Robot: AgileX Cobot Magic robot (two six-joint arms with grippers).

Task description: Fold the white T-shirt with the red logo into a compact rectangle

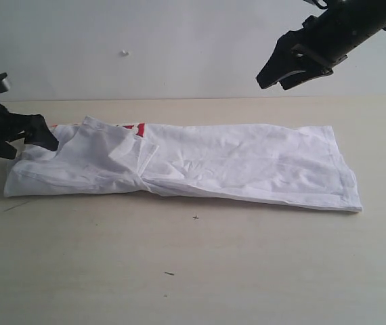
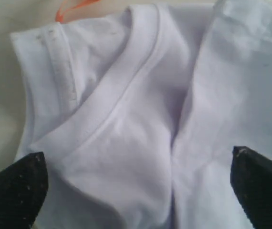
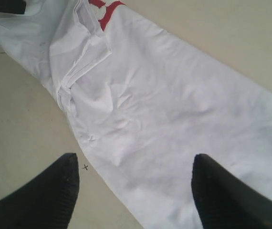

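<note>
Pale bare wall (image 1: 145, 40) behind. Beige worktop (image 1: 193, 271), few small dark specks in front of shirt. White shirt (image 1: 247, 166) lies flat mid-worktop as long narrow strip, sleeve folded over on top. Sliver of red logo (image 1: 133, 128) shows at shirt's far edge.

- Left gripper (image 2: 138, 191): low at shirt's collar (image 2: 126, 81) end, jaws apart, fabric between them, not clamped.
- Right gripper (image 1: 284, 78): raised above shirt's hem end, jaws apart, empty.
- Judged: lengthwise folds done, crosswise fold in hand.
- Next move calls for: pinch collar end, carry it toward hem, keep edges aligned.
</note>
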